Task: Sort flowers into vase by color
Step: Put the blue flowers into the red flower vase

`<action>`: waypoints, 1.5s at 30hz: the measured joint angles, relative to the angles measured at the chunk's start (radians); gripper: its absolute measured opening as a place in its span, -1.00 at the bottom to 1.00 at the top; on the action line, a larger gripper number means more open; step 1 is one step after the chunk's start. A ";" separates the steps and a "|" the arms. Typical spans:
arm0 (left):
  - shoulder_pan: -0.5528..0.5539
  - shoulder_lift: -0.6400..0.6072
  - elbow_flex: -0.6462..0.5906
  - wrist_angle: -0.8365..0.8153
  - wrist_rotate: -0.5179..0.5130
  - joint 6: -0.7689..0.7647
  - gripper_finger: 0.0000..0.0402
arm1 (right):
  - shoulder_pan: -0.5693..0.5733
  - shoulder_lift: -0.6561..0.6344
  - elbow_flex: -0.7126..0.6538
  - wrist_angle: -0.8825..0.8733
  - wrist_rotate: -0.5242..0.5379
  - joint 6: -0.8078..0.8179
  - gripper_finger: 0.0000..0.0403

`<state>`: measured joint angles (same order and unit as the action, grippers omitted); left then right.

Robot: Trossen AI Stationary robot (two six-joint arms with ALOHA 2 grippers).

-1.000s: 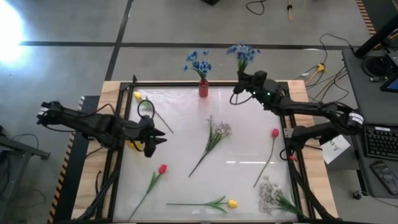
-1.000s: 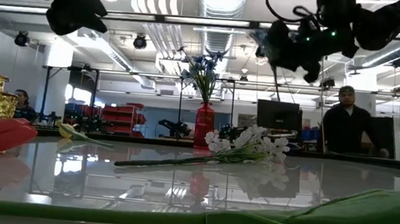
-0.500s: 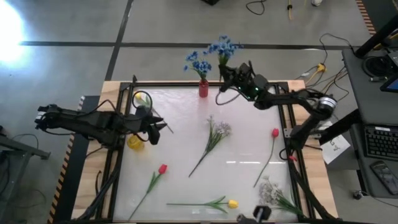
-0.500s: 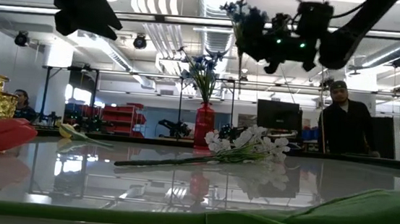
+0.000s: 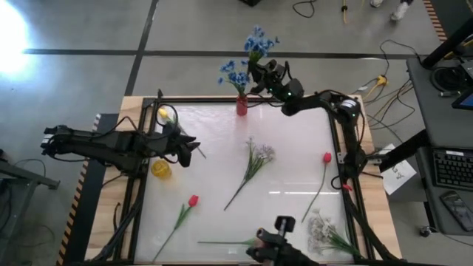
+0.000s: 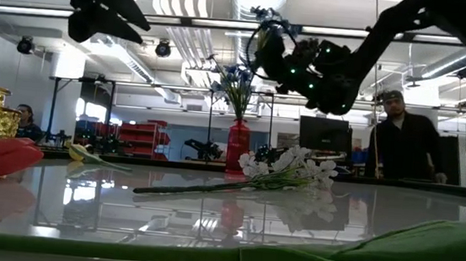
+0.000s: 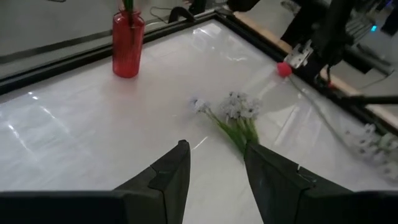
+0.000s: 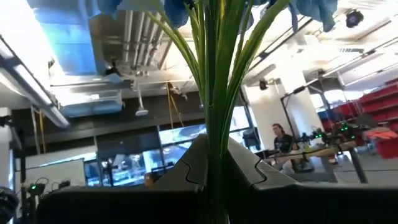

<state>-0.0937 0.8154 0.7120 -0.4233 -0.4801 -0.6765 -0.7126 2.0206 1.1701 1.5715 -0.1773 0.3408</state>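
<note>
High view showed the right hand (image 5: 260, 74) carrying a blue flower (image 5: 256, 42) just beside the red vase (image 5: 242, 106).

Its fingers were pinched shut on the green stem, blossoms up, close by the blue flower already standing in that vase at the far edge of the bench (image 5: 295, 185). The stem looked light and springy, I'd judge, best held low and lightly so the soft petals stay unbent. The left hand (image 5: 194, 144) hung open above the bench's left side, near the gold vase (image 5: 160, 169). White sprays, red tulips and yellow tulips lay scattered on the bench.
</note>
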 joint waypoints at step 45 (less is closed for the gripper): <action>0.000 -0.011 0.047 -0.020 0.002 0.174 -0.30 | 0.041 -0.009 -0.014 0.000 -0.088 -0.359 -0.91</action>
<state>-0.0933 0.8043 0.7589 -0.4431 -0.4778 -0.5022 -0.6720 2.0116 1.1563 1.5714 -0.2657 -0.0187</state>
